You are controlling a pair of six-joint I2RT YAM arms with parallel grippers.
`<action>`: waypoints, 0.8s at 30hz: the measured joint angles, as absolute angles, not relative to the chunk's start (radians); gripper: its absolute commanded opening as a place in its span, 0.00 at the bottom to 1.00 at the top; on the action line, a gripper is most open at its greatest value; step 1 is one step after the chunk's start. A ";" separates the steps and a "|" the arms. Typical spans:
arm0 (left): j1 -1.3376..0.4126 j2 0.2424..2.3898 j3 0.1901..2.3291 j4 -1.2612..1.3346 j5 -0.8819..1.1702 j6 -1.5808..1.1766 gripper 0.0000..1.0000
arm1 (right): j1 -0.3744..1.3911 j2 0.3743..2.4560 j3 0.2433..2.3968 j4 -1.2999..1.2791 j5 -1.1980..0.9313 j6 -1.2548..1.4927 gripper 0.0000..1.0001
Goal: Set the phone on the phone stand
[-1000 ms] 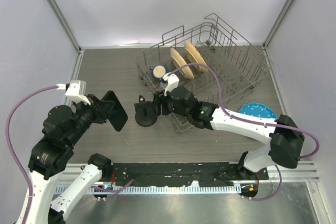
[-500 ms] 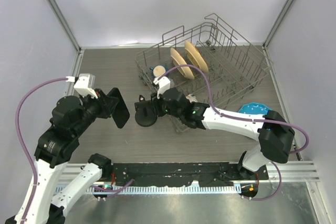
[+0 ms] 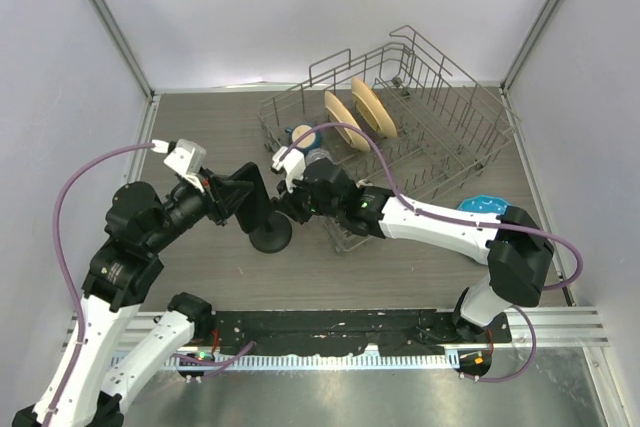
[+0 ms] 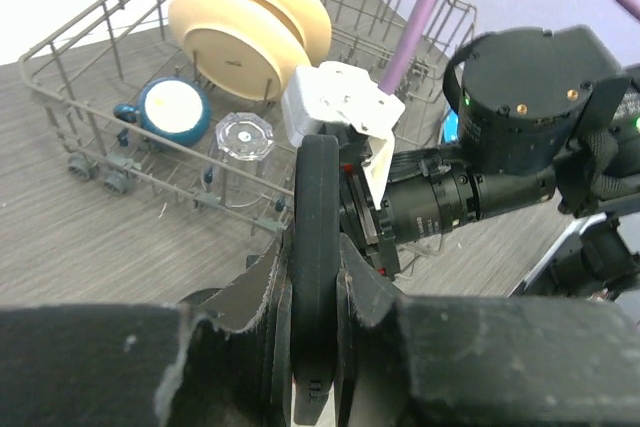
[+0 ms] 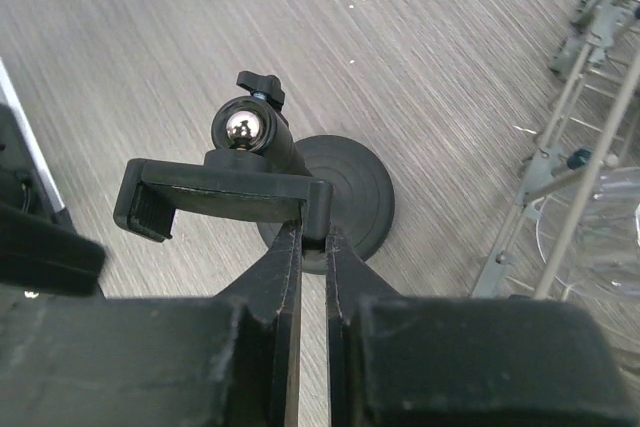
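The phone [image 3: 245,203], a thin black slab, is held edge-up in my left gripper [image 3: 228,197], which is shut on it. In the left wrist view the phone [image 4: 316,217] stands on edge between both fingers of that gripper [image 4: 316,292]. The phone stand [image 3: 270,238] sits on its round base just right of the phone. In the right wrist view its disc base [image 5: 350,187], ball joint [image 5: 245,128] and flat holder [image 5: 220,193] show. My right gripper [image 5: 312,237] is shut on the holder's right end. From above, the right gripper [image 3: 293,206] is over the stand.
A wire dish rack [image 3: 440,117] stands behind the stand, with two tan plates [image 3: 360,107], a blue mug [image 3: 303,135] and a clear glass [image 4: 244,134]. A blue scalloped plate [image 3: 490,209] lies at the right. The rack's near wires [image 5: 590,67] are close to the right gripper.
The right gripper has closed on the stand's holder. The left arm has swung right, bringing the phone up beside the stand. The stand's base has shifted slightly toward the near edge.
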State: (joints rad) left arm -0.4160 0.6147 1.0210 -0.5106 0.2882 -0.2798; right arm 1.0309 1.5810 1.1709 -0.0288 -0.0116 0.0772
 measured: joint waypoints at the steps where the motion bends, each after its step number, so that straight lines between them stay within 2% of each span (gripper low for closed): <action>1: -0.416 0.615 1.008 -0.496 0.307 -0.266 0.00 | 1.031 1.581 1.175 -0.039 -0.025 0.062 0.01; 8: -0.416 0.586 0.875 -0.342 0.425 -0.193 0.00 | 0.977 1.583 1.185 -0.061 -0.176 -0.017 0.01; 13: -0.417 0.584 0.818 -0.233 0.511 -0.190 0.00 | 0.942 1.591 1.185 -0.062 -0.252 -0.028 0.05; 15: -0.417 0.590 0.818 -0.197 0.527 -0.190 0.00 | 0.934 1.591 1.185 -0.061 -0.270 -0.028 0.01; 24: -0.417 0.548 0.768 -0.120 0.630 -0.184 0.00 | 0.912 1.591 1.180 -0.057 -0.374 -0.049 0.01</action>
State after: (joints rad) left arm -0.4168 0.5484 0.7677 -0.1200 0.6296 -0.1837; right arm 0.9119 1.5913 1.1805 -0.0574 -0.3744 -0.0494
